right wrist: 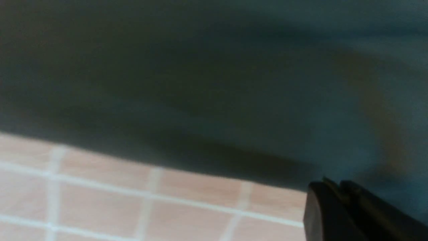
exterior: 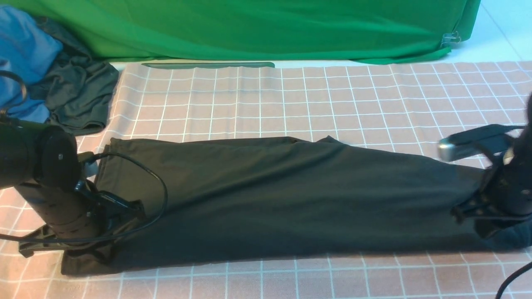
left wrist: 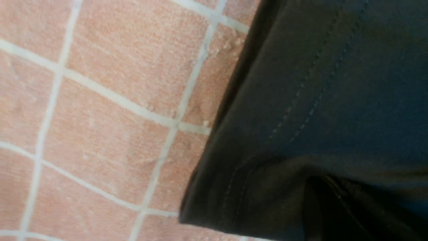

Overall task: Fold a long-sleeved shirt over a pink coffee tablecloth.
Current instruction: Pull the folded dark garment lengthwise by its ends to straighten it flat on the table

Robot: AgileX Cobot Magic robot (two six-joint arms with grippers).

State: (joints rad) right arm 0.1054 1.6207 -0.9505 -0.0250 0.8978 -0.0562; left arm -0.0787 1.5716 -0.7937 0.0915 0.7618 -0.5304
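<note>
Your left gripper (exterior: 133, 207), lower left, clamps the long-sleeved shirt (exterior: 270, 195) lying across the pink coffee tablecloth (exterior: 249, 99); whether the right gripper (exterior: 461, 209), mid right, holds is unclear, so check before lifting.

Worktop (exterior: 490, 56): pale, bare at far right.
Covering: pink coffee tablecloth (exterior: 291, 95), spread flat.
On cloth: long-sleeved shirt (exterior: 291, 195).

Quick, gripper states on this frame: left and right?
Left gripper: closed, pinching the long-sleeved shirt at one end.
Right gripper: at the shirt's other end; nearly closed.
</note>
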